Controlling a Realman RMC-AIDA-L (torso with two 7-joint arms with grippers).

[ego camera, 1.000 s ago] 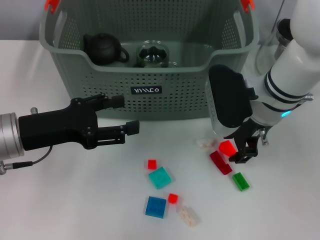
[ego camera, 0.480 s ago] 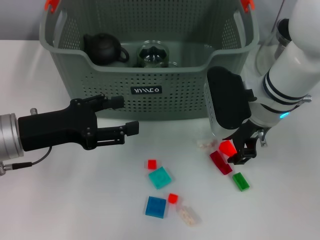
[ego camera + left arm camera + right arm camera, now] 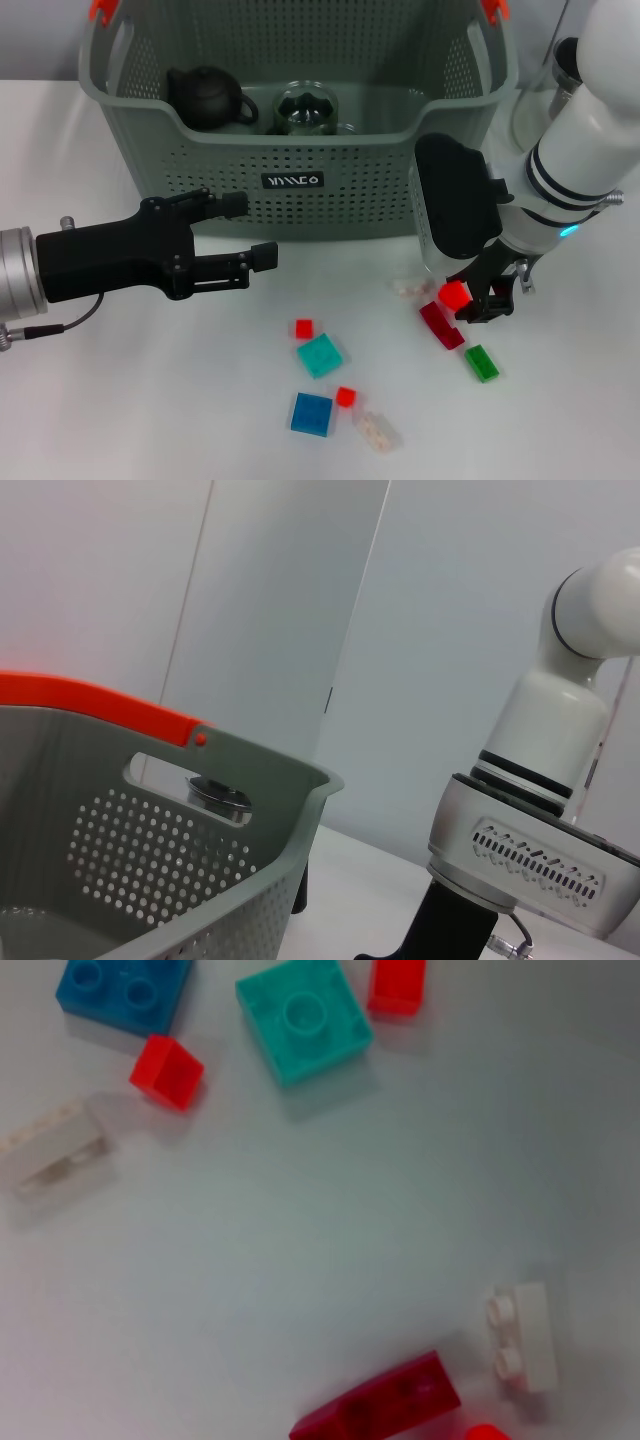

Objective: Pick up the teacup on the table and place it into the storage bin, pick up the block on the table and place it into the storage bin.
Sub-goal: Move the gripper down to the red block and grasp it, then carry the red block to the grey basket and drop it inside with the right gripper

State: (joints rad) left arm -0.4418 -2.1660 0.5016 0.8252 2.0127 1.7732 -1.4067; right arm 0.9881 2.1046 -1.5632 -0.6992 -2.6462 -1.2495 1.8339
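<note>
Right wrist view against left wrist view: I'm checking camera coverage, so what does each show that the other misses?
Only the right wrist view shows the loose blocks on the table: teal block, blue block, dark red block. Only the left wrist view shows the storage bin with its orange handle and the right arm's white housing. Both show little in common beyond pale table surface.

The right gripper [image 3: 468, 300] is closing around a bright red block [image 3: 454, 294], just above a dark red block [image 3: 440, 324] on the white table [image 3: 150, 400]. The left gripper [image 3: 248, 230], fingers apart, hovers in front of the storage bin [image 3: 300, 170], which holds a dark teapot [image 3: 208, 97] and a glass cup [image 3: 306, 108].
</note>
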